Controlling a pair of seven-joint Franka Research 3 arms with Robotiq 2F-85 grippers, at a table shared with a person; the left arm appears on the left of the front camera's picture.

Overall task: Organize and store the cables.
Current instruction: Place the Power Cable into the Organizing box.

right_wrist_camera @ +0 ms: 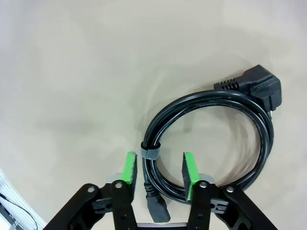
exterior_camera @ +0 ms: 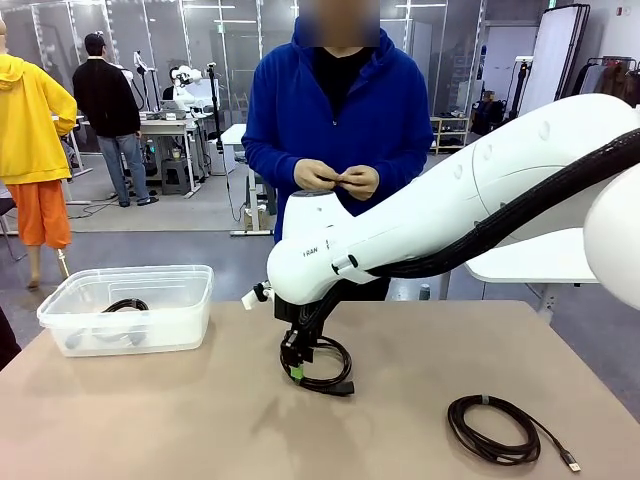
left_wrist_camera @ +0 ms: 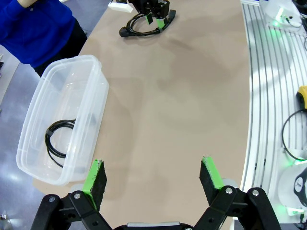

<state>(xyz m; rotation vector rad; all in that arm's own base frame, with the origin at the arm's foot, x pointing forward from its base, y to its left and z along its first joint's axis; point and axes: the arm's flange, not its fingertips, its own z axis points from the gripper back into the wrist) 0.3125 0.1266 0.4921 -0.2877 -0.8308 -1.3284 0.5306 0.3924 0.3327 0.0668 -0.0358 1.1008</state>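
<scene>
Right gripper (right_wrist_camera: 159, 160), wrist view: my pads (right_wrist_camera: 129, 165) stand apart, straddling one side of the coiled power cord (right_wrist_camera: 206, 98). There is a sliver of table on either side of the strands, so nothing is squeezed. The grey tie (right_wrist_camera: 150, 153) wraps the bundle just ahead of my left pad. The angled plug (right_wrist_camera: 256, 86) lies at the far side of the loop, and the other plug end points back between my fingers. The cord lies flat on the table (exterior_camera: 200, 420), about mid-table, beneath my lowered right arm.

Left gripper (left_wrist_camera: 152, 165): fingers spread wide, nothing between them, hanging above bare tabletop beside the clear bin (left_wrist_camera: 72, 67).

The bin sits at my left end of the table. One black coil (left_wrist_camera: 60, 139) lies on its floor.

A thinner coil (exterior_camera: 495, 430) lies on the table at my right, near my edge. Its small plug end (exterior_camera: 570, 463) trails outward. It is well apart from the power cord.

The person (exterior_camera: 340, 110) in a blue hoodie stands at the far side, both hands (exterior_camera: 335, 180) together at the chest, off the table.
</scene>
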